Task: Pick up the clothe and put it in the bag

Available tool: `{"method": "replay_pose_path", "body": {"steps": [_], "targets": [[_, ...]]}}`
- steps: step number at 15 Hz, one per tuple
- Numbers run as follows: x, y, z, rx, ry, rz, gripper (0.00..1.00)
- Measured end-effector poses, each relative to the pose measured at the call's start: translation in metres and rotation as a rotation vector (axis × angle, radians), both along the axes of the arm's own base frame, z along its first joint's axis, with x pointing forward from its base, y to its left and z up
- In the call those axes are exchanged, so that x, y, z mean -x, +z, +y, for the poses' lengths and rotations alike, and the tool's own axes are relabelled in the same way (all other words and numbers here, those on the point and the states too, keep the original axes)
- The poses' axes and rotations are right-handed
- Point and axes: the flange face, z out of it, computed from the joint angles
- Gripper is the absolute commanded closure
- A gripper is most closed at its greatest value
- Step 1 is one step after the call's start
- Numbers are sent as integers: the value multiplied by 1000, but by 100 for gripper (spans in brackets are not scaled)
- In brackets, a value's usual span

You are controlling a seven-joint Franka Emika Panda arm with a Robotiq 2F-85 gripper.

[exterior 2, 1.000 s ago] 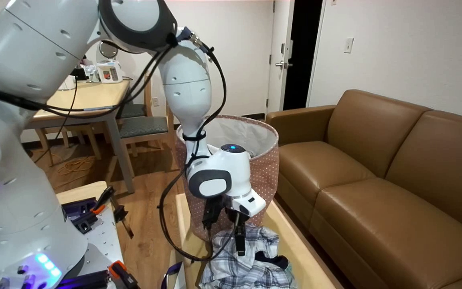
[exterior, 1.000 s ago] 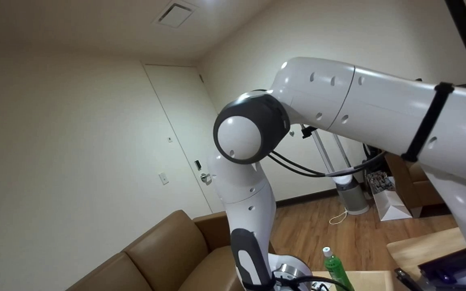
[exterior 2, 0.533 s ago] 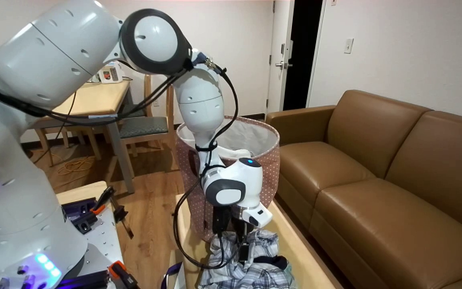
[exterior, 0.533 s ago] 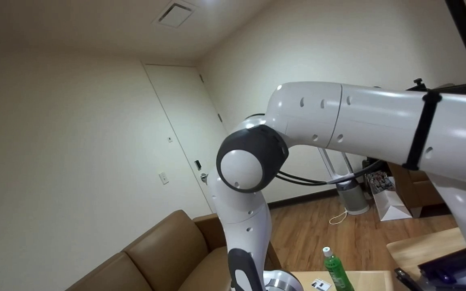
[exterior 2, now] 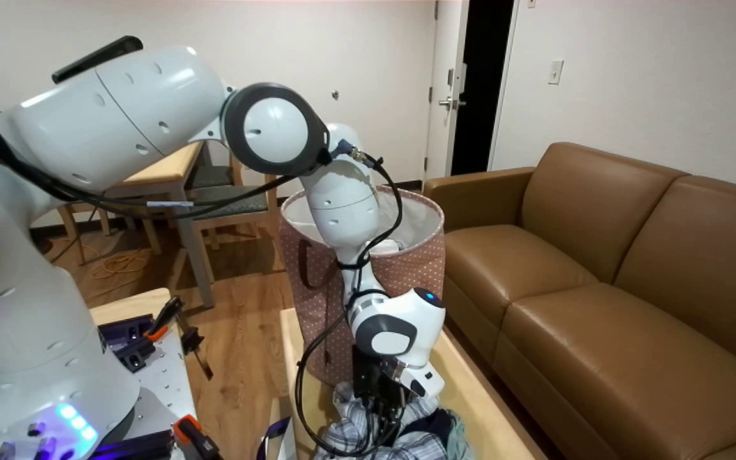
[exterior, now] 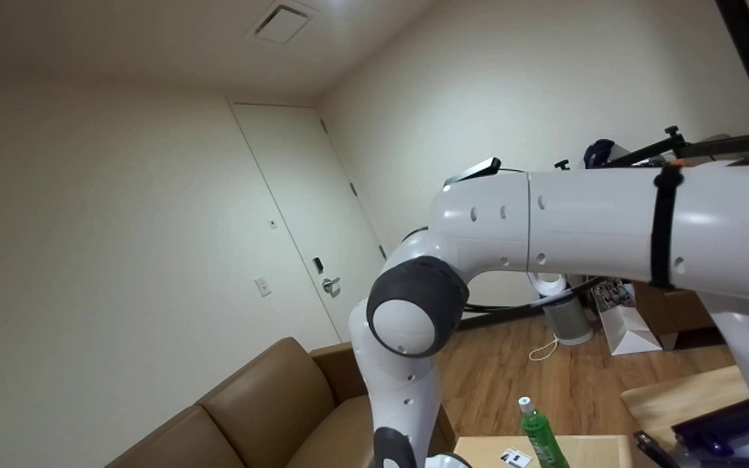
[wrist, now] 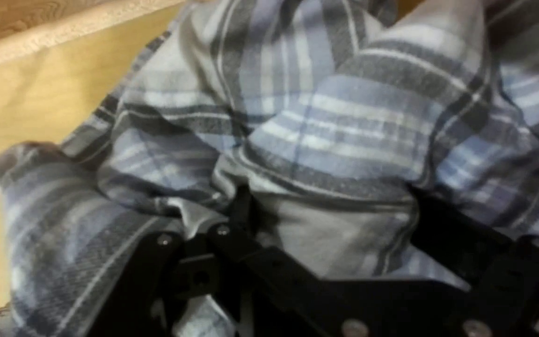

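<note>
The cloth is a crumpled grey, white and blue plaid piece (exterior 2: 346,429), lying on the light wood table in front of the bag. It fills most of the wrist view (wrist: 353,126). The bag is a tall pink hamper with white dots (exterior 2: 416,275), open at the top, with something white inside. My gripper (exterior 2: 381,425) points down into the cloth. In the wrist view, the gripper (wrist: 328,201) has its fingers wide apart, with a fold of cloth bunched between them. The fingertips are partly sunk in the cloth and hidden.
A dark cloth (exterior 2: 433,423) and a greenish cloth (exterior 2: 457,437) lie beside the plaid. A brown sofa (exterior 2: 585,306) stands along the table (exterior 2: 470,383). A green bottle (exterior: 541,434) and a card (exterior: 516,457) are on a light wood surface. Cables hang from the arm.
The arm has come down, and the gripper has moved lower and slightly right in an exterior view, from above the cloth into it. The cloth has been pushed and bunched around the fingers.
</note>
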Motion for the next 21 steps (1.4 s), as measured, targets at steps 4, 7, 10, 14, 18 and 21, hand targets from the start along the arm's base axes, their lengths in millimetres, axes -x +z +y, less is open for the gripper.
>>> {"method": "replay_pose_path", "body": {"steps": [4,7,10,14,18,21], "targets": [[-11,2,-10,-17,5,-6,72],[-14,7,-14,-24,15,-16,90],[-15,15,-19,-40,21,-32,95],[-9,30,-27,-81,22,-48,92],[5,70,-40,-71,-1,-88,93],[19,119,-51,-27,-19,-155,93]]}}
